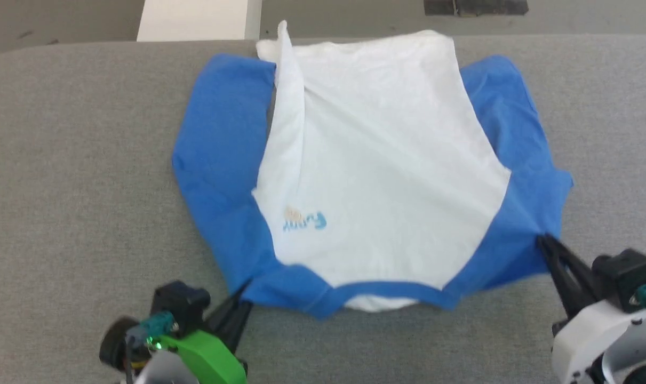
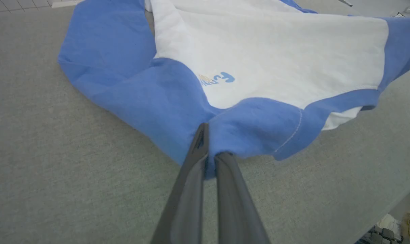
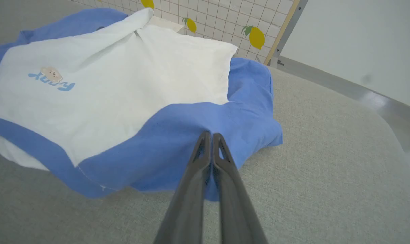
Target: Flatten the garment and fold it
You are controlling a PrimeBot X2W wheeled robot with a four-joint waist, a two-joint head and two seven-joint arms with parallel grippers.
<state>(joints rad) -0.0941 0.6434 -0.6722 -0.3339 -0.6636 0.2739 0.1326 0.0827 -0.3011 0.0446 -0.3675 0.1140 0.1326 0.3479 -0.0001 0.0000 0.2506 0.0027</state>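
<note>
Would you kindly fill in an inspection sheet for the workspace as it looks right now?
Surface: grey fabric-covered table.
Job's things: garment spread front up, neckband toward the robot; a raised fold runs down the white body on the robot's left.
Clutter: nothing seen.
Grippers: left gripper shut on the blue cloth beside the neckband; right gripper shut on the opposite blue edge.
Cables: teal connectors at the wrists; no loose cable seen.
Surroundings: white block beyond the table; lemon-patterned grid panel.
</note>
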